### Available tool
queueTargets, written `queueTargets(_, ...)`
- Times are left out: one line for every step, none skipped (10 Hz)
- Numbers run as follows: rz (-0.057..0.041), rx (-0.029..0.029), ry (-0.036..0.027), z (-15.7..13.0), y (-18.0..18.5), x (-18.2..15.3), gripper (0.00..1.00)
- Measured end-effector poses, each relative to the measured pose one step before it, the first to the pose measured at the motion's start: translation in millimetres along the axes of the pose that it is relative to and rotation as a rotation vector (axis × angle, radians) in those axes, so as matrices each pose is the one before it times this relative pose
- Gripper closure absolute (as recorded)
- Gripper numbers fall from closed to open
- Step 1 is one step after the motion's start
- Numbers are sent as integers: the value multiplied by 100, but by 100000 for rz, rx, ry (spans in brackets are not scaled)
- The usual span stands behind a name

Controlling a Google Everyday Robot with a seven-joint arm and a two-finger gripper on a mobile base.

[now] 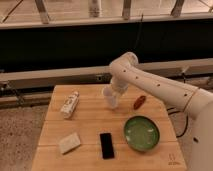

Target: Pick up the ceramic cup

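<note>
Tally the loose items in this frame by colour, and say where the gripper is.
White: 3, ceramic cup, bottle, sponge-like block
Green: 1, bowl
Black: 1, phone
Reddish-brown: 1, small oblong item
Total: 6
Gripper is at the cup's rim.

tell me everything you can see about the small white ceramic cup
The small white handleless ceramic cup tapers from a wide round rim to a narrower base. It looks smooth and glazed, roughly upright, at the far middle of the wooden table. The gripper reaches down at its rim. Whether its base touches the wood is unclear.
</note>
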Motion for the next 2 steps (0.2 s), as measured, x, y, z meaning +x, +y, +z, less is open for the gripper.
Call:
queueTargets(-225,57,-64,-126,54,5,98)
queueTargets(-518,-30,33,-203,176,60,98)
